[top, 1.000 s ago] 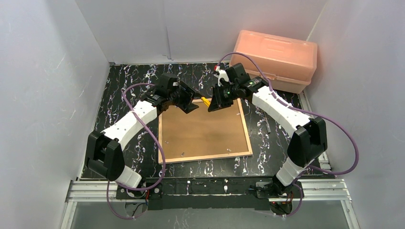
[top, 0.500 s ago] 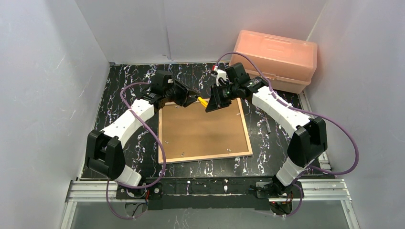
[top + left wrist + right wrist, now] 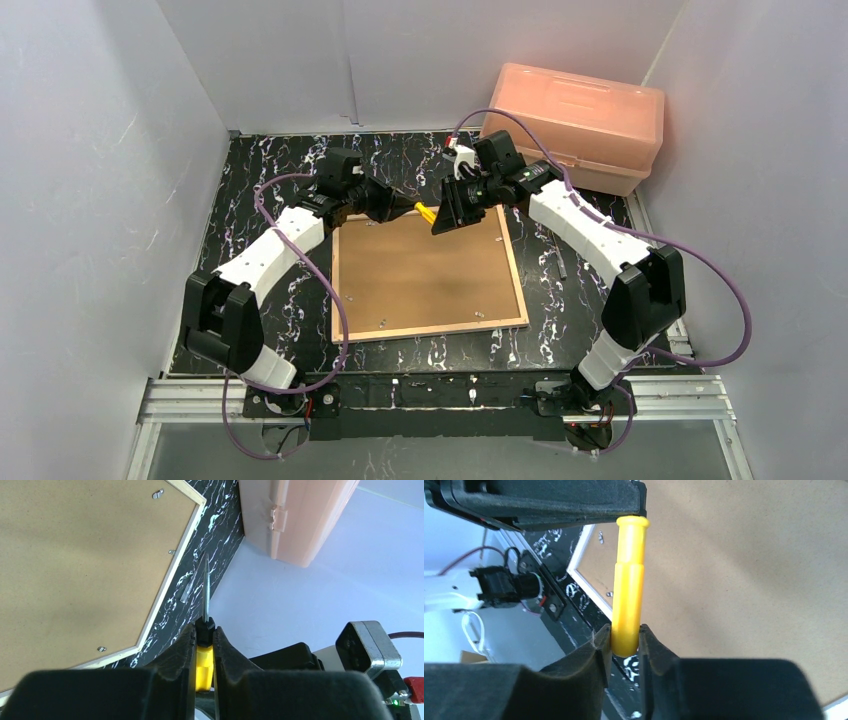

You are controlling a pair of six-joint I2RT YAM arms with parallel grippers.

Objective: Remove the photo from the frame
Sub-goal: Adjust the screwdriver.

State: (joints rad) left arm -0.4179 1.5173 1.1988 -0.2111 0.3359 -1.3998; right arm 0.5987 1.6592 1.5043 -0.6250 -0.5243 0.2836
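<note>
Screwdriver, yellow, pinched by right fingers — left fingers, earlier spread, now pinching too

The frame lies flat and face down, slightly skewed, near the middle of the black marbled bench. Light wood edges surround its brown backing board, which is held by small metal tabs. The photo is hidden beneath.

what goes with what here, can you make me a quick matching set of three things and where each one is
Things:
1 yellow screwdriver
2 frame
3 pink box

Places:
a at the far right corner of the table
b lying flat, back side up
c gripped at one end by the left claw, at the other by the right claw

Pairs: 1-c, 2-b, 3-a
</note>
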